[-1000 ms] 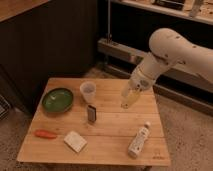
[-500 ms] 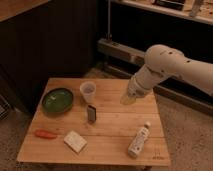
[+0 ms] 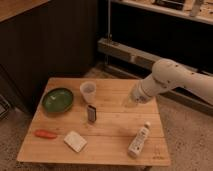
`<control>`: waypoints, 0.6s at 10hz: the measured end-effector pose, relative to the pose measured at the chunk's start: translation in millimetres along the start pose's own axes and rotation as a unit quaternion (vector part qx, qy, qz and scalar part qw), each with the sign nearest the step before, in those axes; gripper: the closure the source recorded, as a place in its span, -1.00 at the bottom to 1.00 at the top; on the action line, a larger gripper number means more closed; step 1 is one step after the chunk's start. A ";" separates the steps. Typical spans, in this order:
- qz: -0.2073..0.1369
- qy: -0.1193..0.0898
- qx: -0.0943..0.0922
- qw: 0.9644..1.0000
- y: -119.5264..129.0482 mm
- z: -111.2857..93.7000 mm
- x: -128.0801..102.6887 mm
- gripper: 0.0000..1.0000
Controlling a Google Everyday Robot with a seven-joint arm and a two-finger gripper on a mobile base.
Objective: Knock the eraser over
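A low wooden tabletop (image 3: 120, 122) of pale slats is standing on a speckled, gritty floor (image 3: 187, 142) that is showing on the right and at the lower left. Behind it a wall (image 3: 55, 42) of dark vertical panels is filling the left half of the view, and a strip of lighter wooden counter (image 3: 17, 7) is running across the top left corner. To the right, metal shelving (image 3: 165, 9) is stretching back into shadow, with a low grey rail (image 3: 145, 56) and a thin upright post (image 3: 109, 22). Warm, dim light is falling from above. The gripper (image 3: 131, 101) is hanging over the tabletop's far right part.
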 end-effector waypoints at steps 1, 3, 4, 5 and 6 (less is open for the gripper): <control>0.015 -0.010 0.005 1.000 -6.2 4.3 1.7 1.00; 0.039 -0.019 0.003 0.999 -17.0 18.7 6.1 1.00; 0.054 -0.021 0.000 0.998 -24.6 28.4 13.2 1.00; 0.068 -0.025 -0.005 0.997 -33.1 39.7 18.4 1.00; 0.074 -0.028 -0.011 0.997 -38.0 46.7 19.0 1.00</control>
